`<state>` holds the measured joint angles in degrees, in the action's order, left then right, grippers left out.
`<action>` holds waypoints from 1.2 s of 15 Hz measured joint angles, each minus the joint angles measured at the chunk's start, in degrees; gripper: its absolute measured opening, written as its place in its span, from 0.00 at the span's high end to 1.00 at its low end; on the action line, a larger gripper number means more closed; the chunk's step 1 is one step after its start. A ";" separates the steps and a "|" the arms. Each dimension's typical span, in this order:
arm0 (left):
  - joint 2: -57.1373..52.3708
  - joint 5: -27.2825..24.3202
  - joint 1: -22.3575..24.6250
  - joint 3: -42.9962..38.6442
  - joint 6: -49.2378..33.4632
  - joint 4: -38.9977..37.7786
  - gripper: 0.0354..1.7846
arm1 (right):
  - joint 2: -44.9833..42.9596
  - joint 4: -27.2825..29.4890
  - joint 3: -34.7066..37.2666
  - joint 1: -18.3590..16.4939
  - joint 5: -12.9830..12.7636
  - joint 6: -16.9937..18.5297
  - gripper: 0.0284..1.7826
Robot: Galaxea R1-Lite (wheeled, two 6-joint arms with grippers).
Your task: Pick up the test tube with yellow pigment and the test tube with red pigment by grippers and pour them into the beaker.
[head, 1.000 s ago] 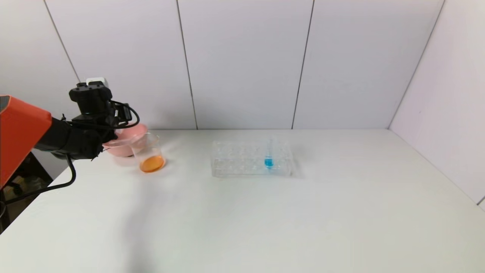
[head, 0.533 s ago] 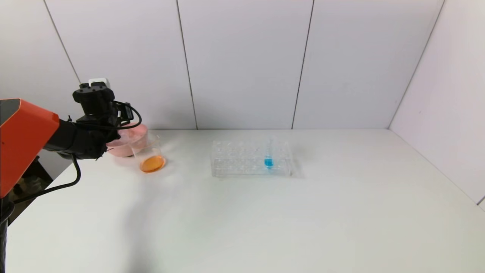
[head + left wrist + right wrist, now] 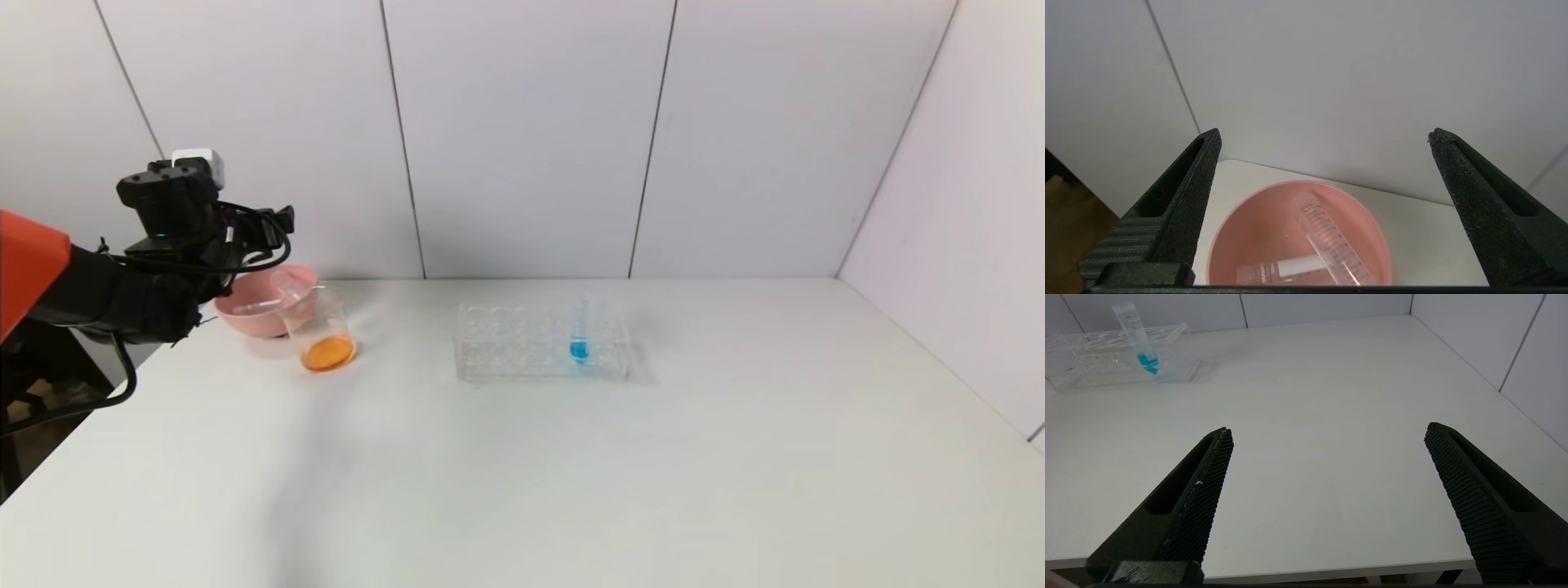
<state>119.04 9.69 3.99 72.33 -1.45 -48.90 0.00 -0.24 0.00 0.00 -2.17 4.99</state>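
Two empty test tubes lie crossed inside the pink bowl, and the beaker just beside the bowl holds a shallow orange liquid. From this I judge that the yellow and the red pigment are already poured and mixed, so the two tubes in the bowl are probably those of the task, though no colour remains in them to prove it. In the tube rack only the blue tube stands.

The left gripper hovers above the near side of the bowl with its jaws wide apart and nothing between them. The right gripper is raised above the near edge of the table, well apart from the rack; its jaws are also wide apart and it holds nothing.

What remains seems only to take the left arm away. To do this well, the arm should rise first and then move back toward the robot, because the beaker stands very near and is light. The jaws should not dip into the bowl, where they could knock the loose tubes.
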 joint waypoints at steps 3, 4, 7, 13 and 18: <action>-7.90 -8.51 -0.09 -6.86 -0.04 0.33 0.01 | 0.00 0.00 0.00 0.00 0.02 0.02 0.04; -10.96 -10.59 -0.27 -9.07 0.00 0.72 0.01 | 0.00 0.00 0.00 0.00 0.02 0.00 0.04; -21.82 -13.70 -1.27 -15.08 0.13 4.63 0.01 | 0.00 0.00 0.00 0.00 0.00 0.00 0.04; -48.79 -15.56 -2.94 -25.78 0.66 18.38 0.01 | 0.00 0.00 0.00 0.00 -0.02 0.00 0.04; -73.07 -15.23 -3.17 -31.27 3.29 31.81 0.01 | 0.00 0.00 0.00 0.00 0.00 0.02 0.04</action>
<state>45.97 -5.53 0.82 41.06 1.84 -17.09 0.00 -0.24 0.00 0.00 -2.17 5.01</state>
